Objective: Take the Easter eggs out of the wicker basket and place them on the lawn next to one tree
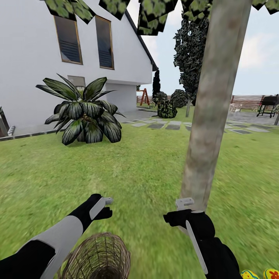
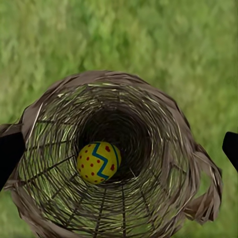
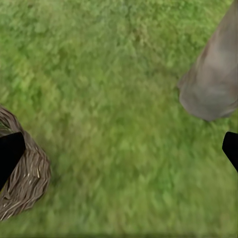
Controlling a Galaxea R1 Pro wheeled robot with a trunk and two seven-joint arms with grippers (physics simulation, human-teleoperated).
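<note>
Head view: both pincers wide, basket [image 1: 99, 257] holding one egg [image 2: 98, 162], tree trunk [image 1: 213, 104] beside right arm.

Count, head view: one wicker basket [image 1: 99, 256]; two Easter eggs on the lawn [image 1: 135, 174], first egg [image 1: 249, 274], second egg [image 1: 271, 273]; one bare tree trunk [image 1: 214, 104]; two house windows, first [image 1: 68, 35], second [image 1: 104, 37]. Left wrist view: one egg [image 2: 98, 162] inside basket. Eggs total: three.
</note>
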